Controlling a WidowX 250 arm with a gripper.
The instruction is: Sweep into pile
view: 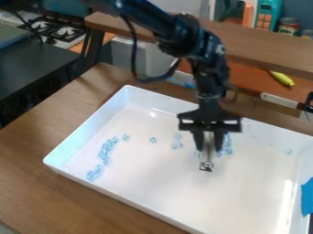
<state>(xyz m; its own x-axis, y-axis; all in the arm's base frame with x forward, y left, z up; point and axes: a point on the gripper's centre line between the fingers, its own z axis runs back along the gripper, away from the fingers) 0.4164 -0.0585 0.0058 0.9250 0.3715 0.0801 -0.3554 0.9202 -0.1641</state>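
Hanging from the black arm [211, 68], which enters at about eleven o'clock and bends downward, the gripper [208, 140] is over the white tray [83, 137], just to the one o'clock side of its middle. Its jaws are closed around a pale, narrow tool [209, 145] that points down toward six o'clock and ends in a small, dark-edged tip. Whether the tip touches the tray floor, the view does not make clear.

The small, clear blue pieces [107, 148] lie spread out inside the tray. Most form a loose, curving band toward nine o'clock, running down to a clump near the tray's eight o'clock side. A single piece sits between that band and the gripper, and a few more lie just to the gripper's nine o'clock side. Others show beside and behind the jaws, partly hidden, while a couple of stray ones lie toward three o'clock.

The tray rests on a brown wooden bench [36, 196], with blue tape [307, 196] on its wall at four o'clock. Beyond it, toward one o'clock, a yellow object [282, 79] lies on an orange-brown surface below a raised wooden shelf [263, 45]. A stove top [55, 29] stands at about ten o'clock.
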